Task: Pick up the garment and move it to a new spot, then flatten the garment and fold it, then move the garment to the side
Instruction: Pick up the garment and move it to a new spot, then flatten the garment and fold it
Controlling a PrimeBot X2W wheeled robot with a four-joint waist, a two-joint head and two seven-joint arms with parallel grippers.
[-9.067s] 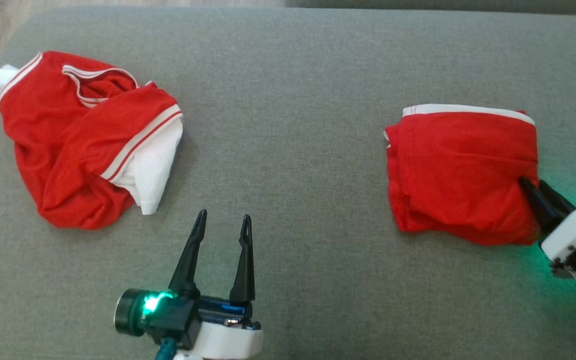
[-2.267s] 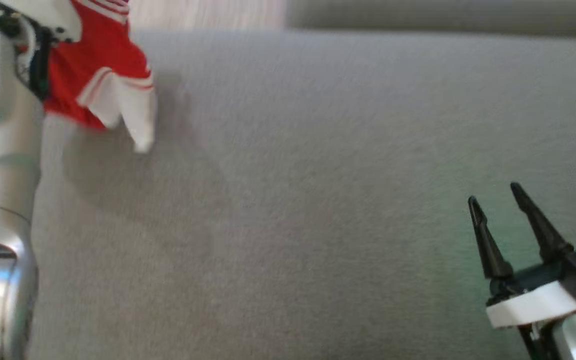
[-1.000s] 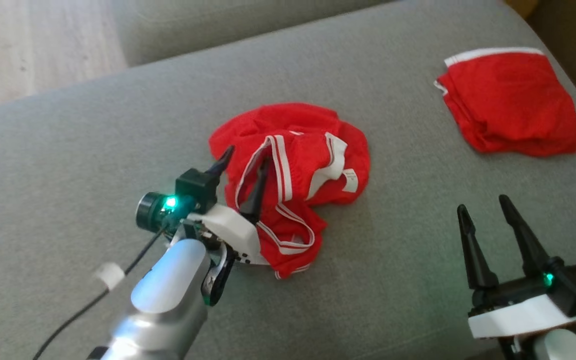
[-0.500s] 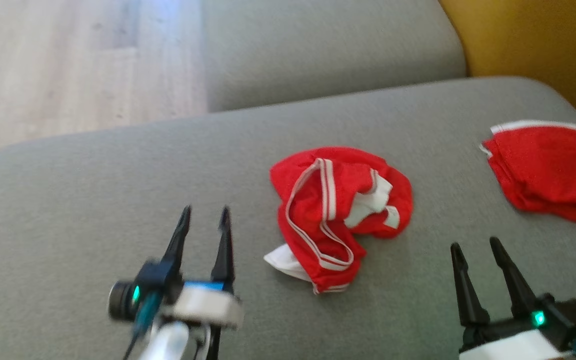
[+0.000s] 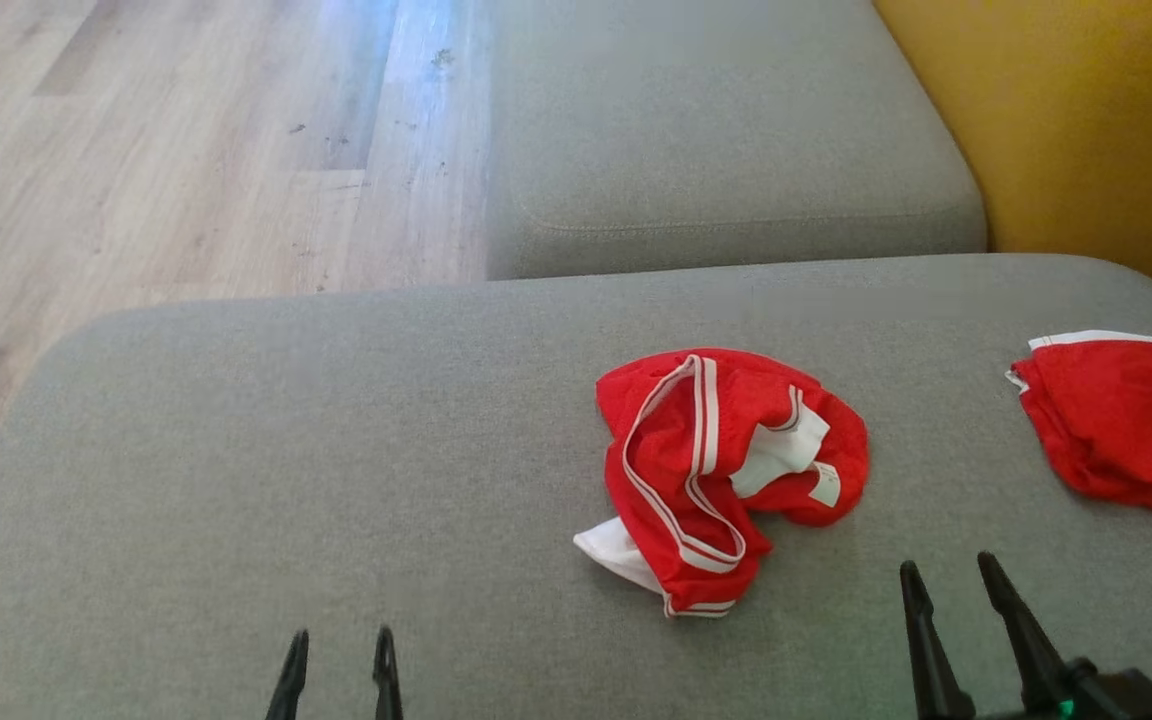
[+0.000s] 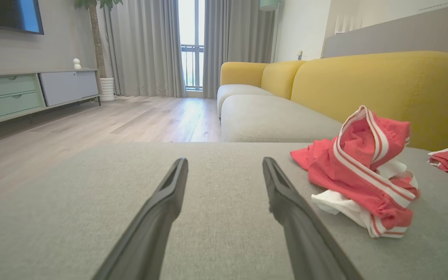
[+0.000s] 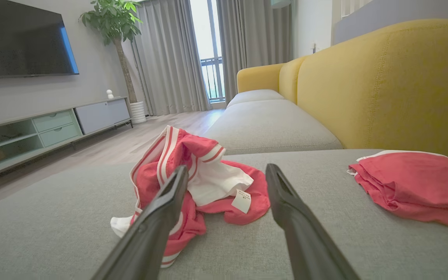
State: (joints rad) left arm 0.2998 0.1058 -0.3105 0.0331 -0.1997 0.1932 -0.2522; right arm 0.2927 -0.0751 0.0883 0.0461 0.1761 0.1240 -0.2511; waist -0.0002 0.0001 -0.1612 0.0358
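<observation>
Left gripper (image 5: 340, 665): fingers apart, empty, low at the near edge of the grey cushion (image 5: 286, 450), well clear of the cloth. Right gripper (image 5: 948, 585): fingers likewise apart, empty, at the near right. Item, task: crumpled red garment (image 5: 726, 470) with white trim, in a heap about mid-cushion, beyond and between my two grippers, touching neither; white lining and a label turned outward, one striped band standing up in a loop. Change noted: a second ago my left fingers were at this heap; they have since let go and drawn back, so the garment lies at its new spot. Judgement: the move step looks done; flattening and folding remain, and no edge of the heap lies straight yet. Item, other: folded red garment (image 5: 1116, 430), flat at the cushion's right end, well apart from the heap. Containers: none holds the cloth; the sole holders I see are the compartments of the low cabinet (image 7: 53, 120) across the room, contents too small to tell.
</observation>
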